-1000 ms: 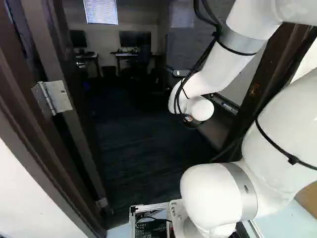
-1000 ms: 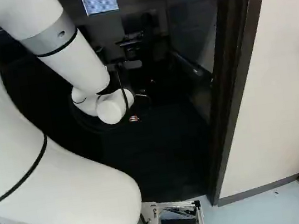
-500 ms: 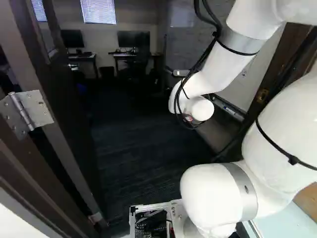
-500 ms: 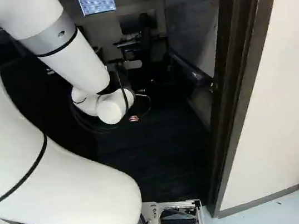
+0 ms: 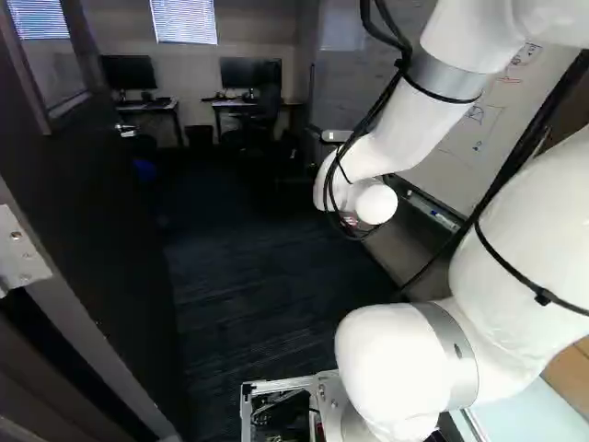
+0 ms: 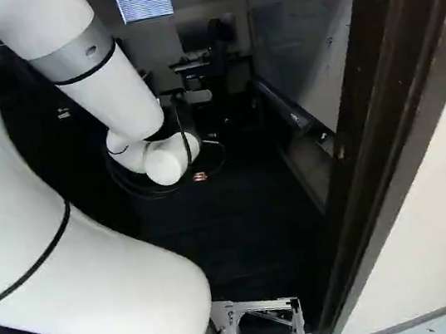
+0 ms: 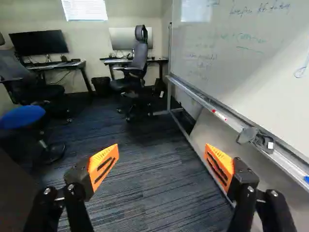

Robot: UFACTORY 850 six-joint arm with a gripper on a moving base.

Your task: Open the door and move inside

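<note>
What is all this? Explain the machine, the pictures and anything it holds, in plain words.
The white arm is a robot on a moving base. Two pictures come from cameras on that base, behind the arm, one to each side, showing the same scene ahead. At the left of the left base view, the door stands open.

The third looks out from the wrist along the gripper, its hand. The orange pads stand wide apart with nothing between them, so nothing is held. Beyond are an office chair and a whiteboard, with a marker on its tray.
</note>
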